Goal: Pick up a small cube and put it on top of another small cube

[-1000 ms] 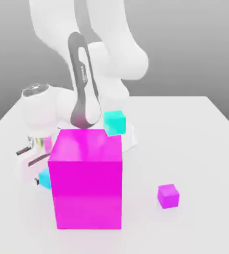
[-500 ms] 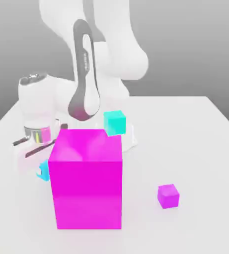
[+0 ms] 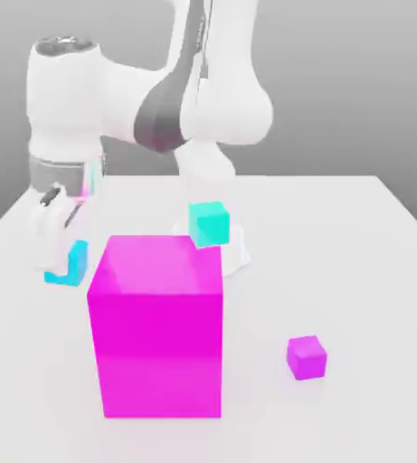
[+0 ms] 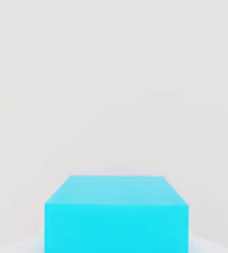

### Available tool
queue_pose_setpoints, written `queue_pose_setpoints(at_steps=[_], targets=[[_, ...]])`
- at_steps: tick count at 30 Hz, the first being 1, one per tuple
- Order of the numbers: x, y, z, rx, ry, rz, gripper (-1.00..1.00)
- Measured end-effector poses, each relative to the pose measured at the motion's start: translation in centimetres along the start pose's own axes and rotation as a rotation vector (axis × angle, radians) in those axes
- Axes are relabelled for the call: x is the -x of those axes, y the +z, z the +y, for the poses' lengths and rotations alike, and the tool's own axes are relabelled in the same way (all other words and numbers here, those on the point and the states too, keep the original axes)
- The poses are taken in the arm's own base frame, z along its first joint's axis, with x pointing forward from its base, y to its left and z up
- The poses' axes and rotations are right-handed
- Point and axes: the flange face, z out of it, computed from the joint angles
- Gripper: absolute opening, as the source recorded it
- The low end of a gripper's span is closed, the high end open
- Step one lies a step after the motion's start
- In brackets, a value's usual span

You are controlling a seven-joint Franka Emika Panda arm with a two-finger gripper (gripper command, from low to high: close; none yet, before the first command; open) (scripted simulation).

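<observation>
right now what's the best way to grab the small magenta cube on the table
Take the small magenta cube from straight above, fingers on two opposite upright faces. It sits flat on the white table with open space on all sides, well apart from the big magenta cube, so a top-down pinch looks unobstructed. The gripper is shut on the small sky-blue cube.

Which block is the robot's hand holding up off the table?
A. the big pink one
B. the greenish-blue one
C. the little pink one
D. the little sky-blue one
D: the small sky-blue cube hangs in the shut gripper above the table, beside the big magenta cube.
</observation>
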Motion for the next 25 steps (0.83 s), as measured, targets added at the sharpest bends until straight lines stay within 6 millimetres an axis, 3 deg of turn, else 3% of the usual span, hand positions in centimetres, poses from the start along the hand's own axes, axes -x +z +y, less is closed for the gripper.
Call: queue_pose_setpoints(at_steps=[7,15,17,21,22,25], targets=[[4.9,-7.7,3.3,-0.003,-0.384,-0.013,-1.0],[8.4,-15.5,10.2,-0.006,-0.831,-0.081,-1.0],[8.7,-14.7,11.3,0.02,-0.858,-0.141,-1.0],[9.5,-9.5,12.1,0.035,-0.861,-0.17,-1.0],[9.6,-8.6,12.3,0.035,-0.861,-0.171,1.0],[9.6,-8.6,12.3,0.035,-0.861,-0.171,1.0]])
